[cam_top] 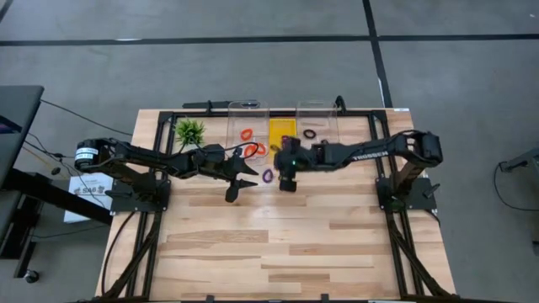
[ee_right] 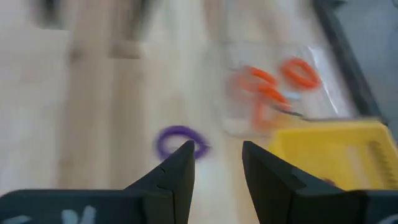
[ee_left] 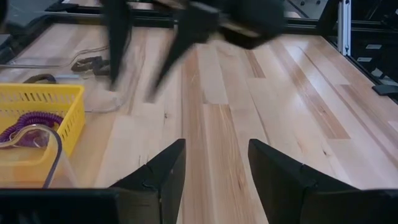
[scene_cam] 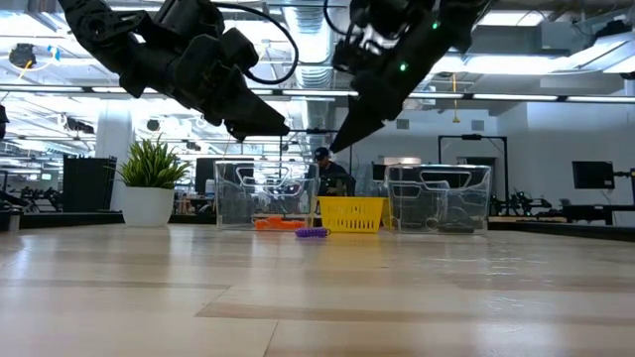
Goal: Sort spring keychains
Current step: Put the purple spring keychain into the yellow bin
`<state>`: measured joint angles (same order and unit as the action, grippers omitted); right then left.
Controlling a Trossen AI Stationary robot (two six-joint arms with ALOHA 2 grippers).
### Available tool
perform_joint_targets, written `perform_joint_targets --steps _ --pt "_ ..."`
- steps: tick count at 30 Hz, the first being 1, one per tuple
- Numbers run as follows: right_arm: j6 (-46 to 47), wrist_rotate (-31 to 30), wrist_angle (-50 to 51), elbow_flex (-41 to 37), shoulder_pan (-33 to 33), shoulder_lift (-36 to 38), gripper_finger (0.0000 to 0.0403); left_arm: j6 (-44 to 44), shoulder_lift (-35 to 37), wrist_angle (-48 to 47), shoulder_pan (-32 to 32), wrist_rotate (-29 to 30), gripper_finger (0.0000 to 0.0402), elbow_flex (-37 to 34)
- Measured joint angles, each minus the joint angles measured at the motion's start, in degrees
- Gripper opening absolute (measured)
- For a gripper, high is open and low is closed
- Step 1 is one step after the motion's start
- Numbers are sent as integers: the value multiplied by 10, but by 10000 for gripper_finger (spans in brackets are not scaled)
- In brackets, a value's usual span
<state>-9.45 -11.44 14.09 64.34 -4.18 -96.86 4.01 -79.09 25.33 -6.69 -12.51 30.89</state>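
The wooden table (cam_top: 286, 244) carries everything. Both dark arms reach toward its far middle. The left gripper (cam_top: 233, 190) hangs above the table, left of the centre, and its jaws stand apart with nothing between them. The right gripper (cam_top: 288, 183) is just right of it, also in the air; its jaws are apart and empty.

At the far edge stand three containers in a row: a clear bin on the left (cam_top: 248, 114), a yellow basket (cam_top: 282, 129) in the middle and a clear bin on the right (cam_top: 317, 113). A small green plant (cam_top: 189, 131) stands far left.

Red-orange spring keychains (cam_top: 247, 134) lie in the left bin. Black spring keychains (cam_top: 310, 134) lie in the right bin. One purple spring keychain (cam_top: 268, 175) lies on the table between the two grippers, and another purple one (ee_left: 28, 122) is in the basket.
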Motion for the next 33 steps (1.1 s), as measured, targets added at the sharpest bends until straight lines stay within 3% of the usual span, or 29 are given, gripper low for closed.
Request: perform_joint_targets --steps 10,21,33 --pt "-7 1 -37 1 58 -43 121 -5 0 -8 0 0 172 0" --pt "-57 5 -153 1 36 -172 121 -3 0 -21 0 0 172 0" --pt "-40 53 -119 1 15 -181 121 -4 0 -25 0 0 172 0"
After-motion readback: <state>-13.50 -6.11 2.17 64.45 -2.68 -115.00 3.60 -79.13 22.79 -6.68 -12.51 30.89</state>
